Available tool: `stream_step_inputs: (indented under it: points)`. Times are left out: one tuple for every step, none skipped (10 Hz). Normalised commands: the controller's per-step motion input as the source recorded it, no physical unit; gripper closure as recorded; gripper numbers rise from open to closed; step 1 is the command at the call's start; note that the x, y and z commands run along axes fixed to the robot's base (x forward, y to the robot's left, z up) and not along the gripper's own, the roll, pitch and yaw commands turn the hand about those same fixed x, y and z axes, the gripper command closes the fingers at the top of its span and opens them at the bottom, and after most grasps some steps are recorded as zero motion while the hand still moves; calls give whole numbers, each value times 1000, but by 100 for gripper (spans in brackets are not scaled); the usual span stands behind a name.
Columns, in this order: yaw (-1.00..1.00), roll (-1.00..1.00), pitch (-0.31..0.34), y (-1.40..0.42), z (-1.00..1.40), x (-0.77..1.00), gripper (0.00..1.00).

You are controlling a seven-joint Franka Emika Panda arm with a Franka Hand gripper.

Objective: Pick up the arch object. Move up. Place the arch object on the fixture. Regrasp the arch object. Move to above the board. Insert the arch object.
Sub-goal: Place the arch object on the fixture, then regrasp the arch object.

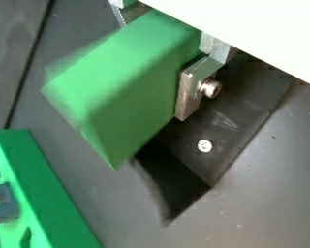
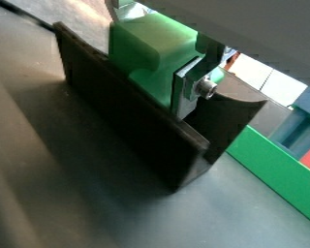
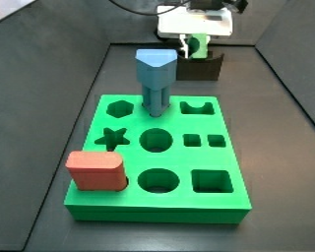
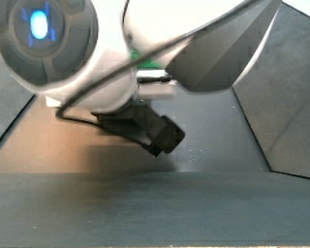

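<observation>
The gripper [image 2: 184, 73] is hanging right at the fixture [image 2: 144, 126], behind the board [image 3: 157, 148], its fingers [image 1: 194, 89] clamping the arch object [image 1: 125, 87]. It's seemingly resting the piece there to regrip for insertion.

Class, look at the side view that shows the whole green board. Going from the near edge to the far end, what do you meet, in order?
Salmon-red block on the board, blue pentagon-topped peg, then the dark fixture with the gripper over it, jaws holding the arch object.
</observation>
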Motion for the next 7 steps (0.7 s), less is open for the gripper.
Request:
stream_step_inputs:
  points:
    - [-109,-143,42,97,-560,132,100]
    - [-95,-108,24,82,-549,91,100]
    - [-90,-110,25,81,-550,80,100]
    - [-89,-110,25,81,-551,79,100]
    - [0,0,0,-500,-167,0,100]
    - [0,0,0,0,0,0,0]
    - [-62,40,1,0,1000,0,0]
